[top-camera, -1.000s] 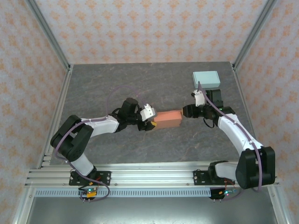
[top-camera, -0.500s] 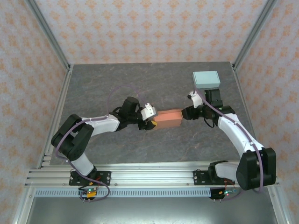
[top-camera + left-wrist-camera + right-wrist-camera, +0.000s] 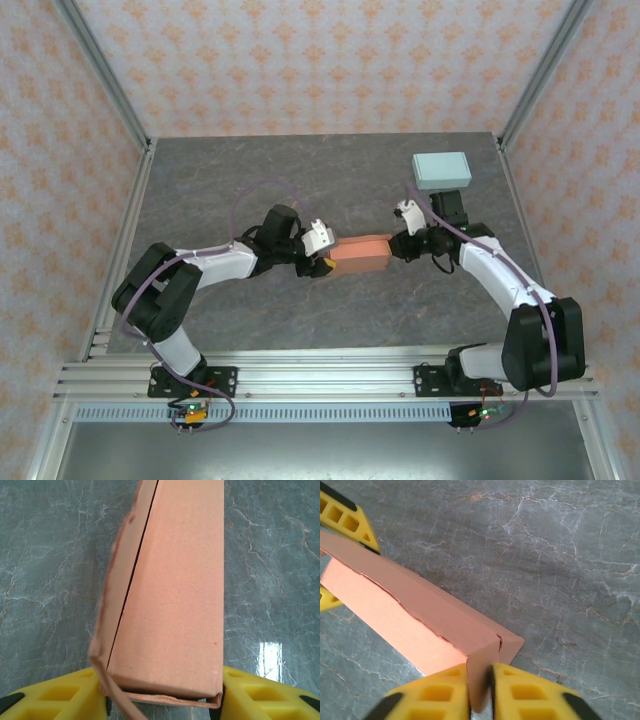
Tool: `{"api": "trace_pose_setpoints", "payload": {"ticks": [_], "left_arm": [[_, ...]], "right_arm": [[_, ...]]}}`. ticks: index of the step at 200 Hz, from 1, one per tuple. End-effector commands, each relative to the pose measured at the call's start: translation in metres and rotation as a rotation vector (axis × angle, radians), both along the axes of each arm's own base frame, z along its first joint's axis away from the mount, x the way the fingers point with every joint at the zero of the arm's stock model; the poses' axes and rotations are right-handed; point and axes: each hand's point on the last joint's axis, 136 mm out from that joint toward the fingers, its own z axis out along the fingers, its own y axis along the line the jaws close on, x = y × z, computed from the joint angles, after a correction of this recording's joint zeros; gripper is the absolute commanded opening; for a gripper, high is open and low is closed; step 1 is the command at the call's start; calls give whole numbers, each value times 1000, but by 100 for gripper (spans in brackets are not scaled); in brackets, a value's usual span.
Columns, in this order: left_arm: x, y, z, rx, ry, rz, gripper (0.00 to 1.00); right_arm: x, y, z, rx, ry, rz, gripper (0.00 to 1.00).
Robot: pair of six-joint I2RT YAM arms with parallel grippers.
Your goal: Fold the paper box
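Top external view places the paper box (image 3: 358, 253) on the grey table (image 3: 300, 180) near its middle, lying lengthwise between the two arms, with the left gripper (image 3: 327, 262) at its left end and the right gripper (image 3: 394, 245) at its right end. A pale blue-grey box (image 3: 441, 169) sits well apart toward the far right corner. From above, the fingers are too small to judge. The left wrist camera settles it for that side: the left gripper (image 3: 162, 696) has its yellow fingers (image 3: 55, 696) pressed against both sides of the box (image 3: 170, 605), jaws moderately wide around the full end, where a seam gapes along the top left edge. The right wrist camera shows the right gripper (image 3: 480, 690) with its pads (image 3: 525, 692) drawn narrow, pinching a thin cardboard panel at the box's (image 3: 420, 625) near corner, and the left gripper's yellow fingers (image 3: 345, 515) at the far end.
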Motion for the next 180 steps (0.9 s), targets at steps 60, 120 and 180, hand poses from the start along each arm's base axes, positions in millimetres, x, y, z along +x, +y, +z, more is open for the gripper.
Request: {"api": "trace_pose_setpoints", "payload": {"ticks": [60,120,180], "left_arm": [[33,9,9,32,-53,130,52],[52,15,14,37,-87,233,54],[59,32,44,-10,-86,382,98]], "right_arm": [[11,22,23,0,5,-275,3],[21,30,9,-56,16,-402,0],[18,19,-12,-96,10,-468,0]]}}
